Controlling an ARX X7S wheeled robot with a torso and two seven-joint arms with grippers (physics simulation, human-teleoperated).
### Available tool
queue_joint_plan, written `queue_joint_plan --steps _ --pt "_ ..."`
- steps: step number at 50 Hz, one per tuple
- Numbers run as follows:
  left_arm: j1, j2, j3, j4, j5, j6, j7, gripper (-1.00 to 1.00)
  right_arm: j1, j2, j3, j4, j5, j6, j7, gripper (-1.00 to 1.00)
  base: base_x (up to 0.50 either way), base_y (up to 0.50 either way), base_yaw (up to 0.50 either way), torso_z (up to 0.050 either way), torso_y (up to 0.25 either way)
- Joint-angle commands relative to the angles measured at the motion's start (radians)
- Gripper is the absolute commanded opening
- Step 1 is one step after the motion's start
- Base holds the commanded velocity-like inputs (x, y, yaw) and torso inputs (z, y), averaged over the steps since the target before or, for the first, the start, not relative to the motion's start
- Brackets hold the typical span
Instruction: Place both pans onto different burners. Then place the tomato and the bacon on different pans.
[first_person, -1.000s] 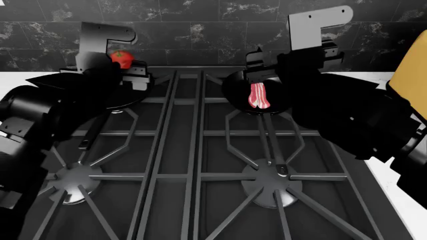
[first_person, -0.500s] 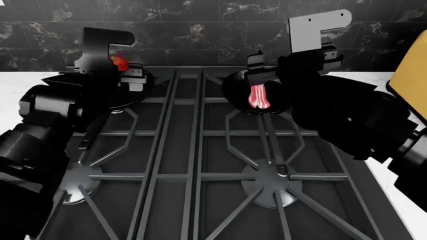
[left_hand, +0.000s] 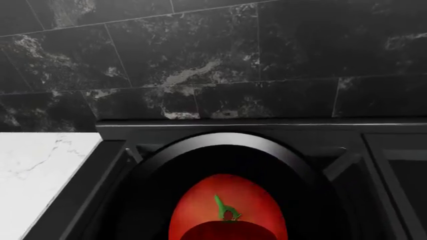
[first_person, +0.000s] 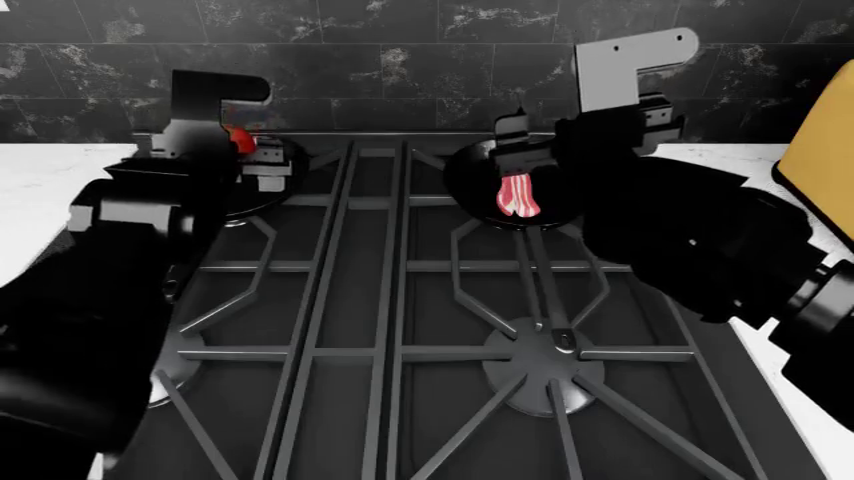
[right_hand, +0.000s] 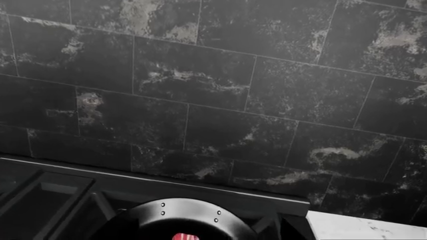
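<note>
Since a second ago the left tool (first_person: 238, 140) has sunk toward the rear pan (first_person: 260, 190) left of the range's centre bar (first_person: 350, 290), so the tomato (first_person: 240, 137) now shows only as a red sliver behind the arm; right arm barely shifted. Left tool appears to have the tomato in its grip just above that pan, though its jaws are hidden and I cannot tell for sure. Right tool (first_person: 527, 150) hangs over the other rear pan (first_person: 467, 170), right of the bar, with the bacon (first_person: 518, 195) lying flat inside; its opening cannot be made out. Handling, as a judgement: tomato light, smooth, prone to roll and bruise, best held across its middle; bacon limp and slick, best pinched at one end. Left wrist view alone shows the tomato's green stem (left_hand: 223, 207) and pan rim (left_hand: 227, 142) below it; right wrist view gives mostly tile, with some stove and counter, a pan rim and a red speck.
</note>
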Motion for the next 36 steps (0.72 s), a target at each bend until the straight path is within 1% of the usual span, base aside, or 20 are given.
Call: queue_joint_plan --steps 1,2,3,5,9,13,15,21,28,33,36 --pt "0.002 0.016 -0.111 -0.026 0.09 0.012 0.013 -1.0 -0.007 -0.004 0.001 0.006 -0.005 -0.003 -0.004 1.0 0.0 0.0 0.0 0.0 0.0" --pt "0.0 0.018 -0.123 -0.026 0.098 0.019 0.017 -1.0 -0.007 -0.005 0.0 0.006 -0.006 -0.003 -0.005 1.0 0.0 0.0 0.0 0.0 0.0" --pt "-0.001 0.02 -0.135 -0.026 0.105 0.025 0.022 1.0 -0.008 -0.005 0.001 0.007 -0.006 -0.004 -0.006 1.0 0.0 0.0 0.0 0.01 0.0" --pt "-0.004 0.026 -0.146 -0.025 0.125 0.067 0.048 1.0 -0.01 -0.005 0.002 0.005 -0.006 -0.005 -0.006 1.0 0.0 0.0 0.0 0.0 0.0" --pt "-0.012 0.031 -0.165 -0.024 0.155 0.106 0.066 1.0 -0.014 -0.001 0.003 -0.01 -0.004 -0.006 -0.007 1.0 0.0 0.0 0.0 0.0 0.0" --pt "-0.021 0.028 -0.169 -0.015 0.174 0.123 0.081 1.0 -0.013 0.003 0.005 -0.029 -0.003 -0.006 -0.004 1.0 0.0 0.0 0.0 0.0 0.0" --pt "-0.011 0.015 -0.169 0.037 0.17 0.102 0.076 1.0 -0.013 0.006 0.006 -0.034 -0.002 -0.006 -0.003 1.0 0.0 0.0 0.0 0.0 0.0" --pt "0.078 -0.081 -0.182 0.372 0.119 -0.043 0.003 1.0 -0.015 0.028 0.015 -0.075 0.002 -0.011 0.014 1.0 0.0 0.0 0.0 0.0 0.0" --pt "0.197 -0.2 -0.226 0.759 0.017 -0.205 -0.109 1.0 -0.022 0.088 0.03 -0.156 0.014 -0.02 0.056 1.0 0.0 0.0 0.0 0.0 0.0" --pt "0.283 -0.283 -0.265 1.038 -0.07 -0.305 -0.201 1.0 -0.021 0.161 0.045 -0.277 0.021 -0.023 0.114 1.0 0.0 0.0 0.0 0.0 0.0" --pt "0.33 -0.333 -0.286 1.184 -0.112 -0.346 -0.252 1.0 -0.01 0.224 0.06 -0.384 0.022 -0.027 0.165 1.0 0.0 0.0 0.0 0.0 0.0"
